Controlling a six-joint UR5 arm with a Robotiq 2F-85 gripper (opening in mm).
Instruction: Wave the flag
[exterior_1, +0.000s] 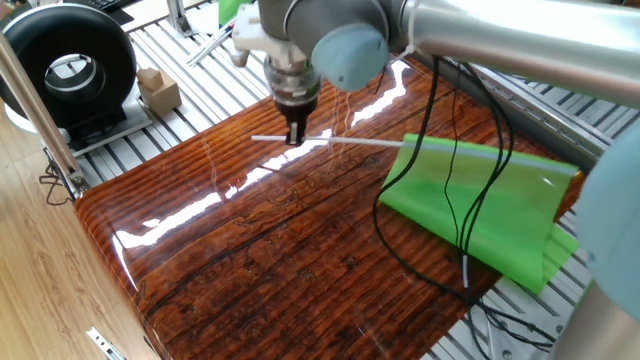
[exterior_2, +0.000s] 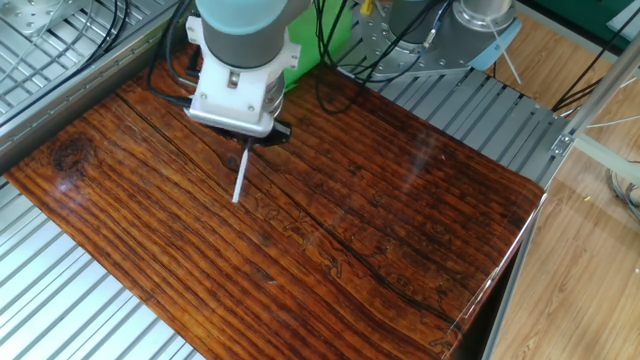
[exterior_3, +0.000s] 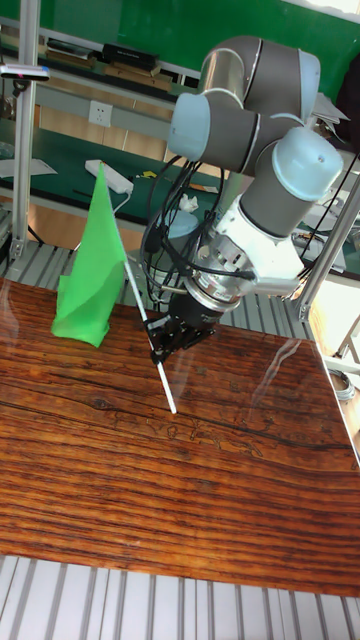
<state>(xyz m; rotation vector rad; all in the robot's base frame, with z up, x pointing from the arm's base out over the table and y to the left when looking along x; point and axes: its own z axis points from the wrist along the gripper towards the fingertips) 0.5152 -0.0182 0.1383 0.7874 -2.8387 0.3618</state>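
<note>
The flag is a bright green cloth (exterior_3: 92, 262) on a thin white rod (exterior_3: 150, 335). In the tall fixed view the rod tilts, with the cloth end up to the left and the bare end low over the wooden table (exterior_3: 180, 480). My gripper (exterior_3: 160, 350) is shut on the rod near that lower end. In one fixed view the gripper (exterior_1: 295, 135) pinches the rod (exterior_1: 350, 141), and the cloth (exterior_1: 480, 205) spreads at the right table edge. In the other fixed view the rod's end (exterior_2: 240, 182) sticks out below the gripper (exterior_2: 246, 140), and the arm mostly hides the cloth (exterior_2: 328, 45).
A black round device (exterior_1: 70, 65) and a small cardboard box (exterior_1: 158, 88) sit on the metal slats beyond the table's left corner. Black cables (exterior_1: 450, 180) hang from the arm over the cloth. An aluminium post (exterior_3: 22, 120) stands at the far left.
</note>
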